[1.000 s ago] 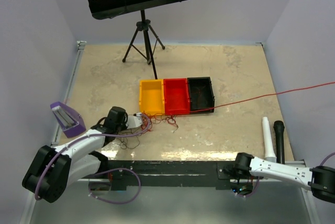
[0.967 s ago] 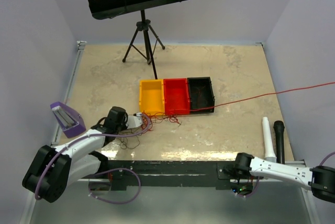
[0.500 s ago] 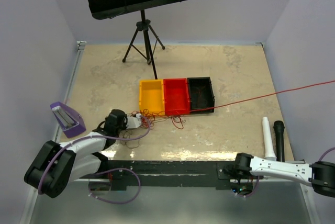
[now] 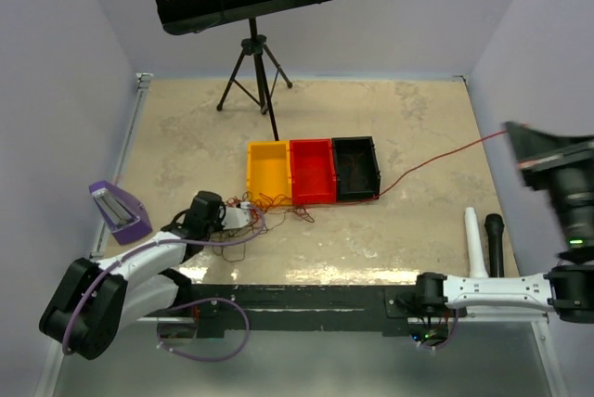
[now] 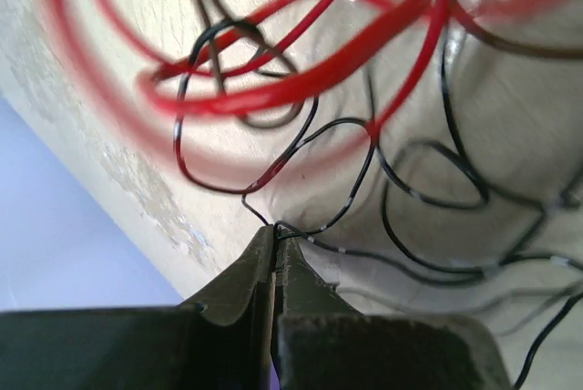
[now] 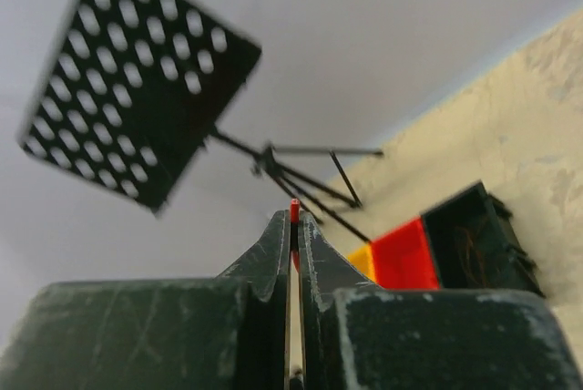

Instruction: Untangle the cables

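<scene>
The tangle of thin red and black cables [image 4: 271,206] lies in front of the yellow bin. My left gripper [image 4: 244,215] sits low at its left edge. In the left wrist view the left gripper [image 5: 274,228] is shut on a black wire [image 5: 321,219], with red loops [image 5: 301,89] nearer the camera. One long red cable [image 4: 436,160] runs from the tangle past the black bin up to my right gripper [image 4: 511,132], raised at the right. In the right wrist view the right gripper [image 6: 294,217] is shut on the red cable's end [image 6: 294,209].
Yellow [image 4: 267,172], red [image 4: 312,171] and black [image 4: 356,167] bins stand side by side mid-table. A music stand [image 4: 252,63] stands at the back. A purple holder [image 4: 119,210] is at the left edge. White [image 4: 475,244] and black [image 4: 495,247] cylinders lie at the right front.
My right arm has come up into the top view holding the red cable, which now ends nearer the table's right side. The tangle's red loops shifted slightly. The left gripper barely moved.
</scene>
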Controlling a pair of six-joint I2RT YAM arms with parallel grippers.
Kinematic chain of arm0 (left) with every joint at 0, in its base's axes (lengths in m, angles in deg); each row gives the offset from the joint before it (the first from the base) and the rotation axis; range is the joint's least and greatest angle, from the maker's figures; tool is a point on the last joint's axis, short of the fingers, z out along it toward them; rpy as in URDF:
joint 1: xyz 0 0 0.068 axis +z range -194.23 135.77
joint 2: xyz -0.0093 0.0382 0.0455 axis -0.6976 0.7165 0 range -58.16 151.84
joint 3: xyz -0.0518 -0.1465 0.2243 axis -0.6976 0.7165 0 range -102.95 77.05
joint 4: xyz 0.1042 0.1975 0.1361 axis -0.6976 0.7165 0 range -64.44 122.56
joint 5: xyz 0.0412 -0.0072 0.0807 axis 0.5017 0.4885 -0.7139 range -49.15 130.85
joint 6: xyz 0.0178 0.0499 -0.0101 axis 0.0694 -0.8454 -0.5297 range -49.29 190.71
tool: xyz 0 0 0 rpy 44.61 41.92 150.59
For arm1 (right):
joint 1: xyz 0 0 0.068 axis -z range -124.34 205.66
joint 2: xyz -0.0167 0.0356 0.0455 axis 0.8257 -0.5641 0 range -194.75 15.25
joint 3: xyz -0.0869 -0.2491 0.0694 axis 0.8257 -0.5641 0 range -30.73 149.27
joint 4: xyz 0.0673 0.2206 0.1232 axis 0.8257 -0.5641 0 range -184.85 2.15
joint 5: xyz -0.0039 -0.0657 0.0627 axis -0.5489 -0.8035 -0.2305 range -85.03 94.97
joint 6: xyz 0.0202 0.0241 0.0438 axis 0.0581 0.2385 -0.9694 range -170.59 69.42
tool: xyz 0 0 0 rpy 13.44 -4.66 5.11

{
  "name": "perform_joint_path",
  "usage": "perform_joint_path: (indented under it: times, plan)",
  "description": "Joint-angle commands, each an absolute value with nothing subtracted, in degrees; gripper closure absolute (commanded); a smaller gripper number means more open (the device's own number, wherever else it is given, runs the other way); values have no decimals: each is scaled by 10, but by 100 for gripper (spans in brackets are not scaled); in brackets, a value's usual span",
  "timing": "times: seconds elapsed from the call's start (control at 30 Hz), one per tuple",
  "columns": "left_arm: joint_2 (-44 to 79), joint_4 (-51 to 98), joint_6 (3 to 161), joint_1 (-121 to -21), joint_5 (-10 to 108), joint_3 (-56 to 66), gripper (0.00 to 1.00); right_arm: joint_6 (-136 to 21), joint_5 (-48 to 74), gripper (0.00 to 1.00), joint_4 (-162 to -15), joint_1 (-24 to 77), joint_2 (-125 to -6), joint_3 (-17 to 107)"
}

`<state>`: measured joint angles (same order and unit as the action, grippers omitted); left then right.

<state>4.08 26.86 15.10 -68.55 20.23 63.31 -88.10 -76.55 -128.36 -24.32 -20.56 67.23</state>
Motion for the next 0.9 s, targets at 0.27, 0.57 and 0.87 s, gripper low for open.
perform_joint_path:
  times: [0.27,0.57,0.87]
  plan:
    - [-49,439,177,-681,255,596,100,-1206,-478,100,-1276,-263,-344,256]
    - [-53,446,170,-681,250,596,100,-1137,-382,63,-1115,-214,-480,144]
    - [-62,440,168,-681,246,603,100,-894,-214,24,-922,-79,-590,131]
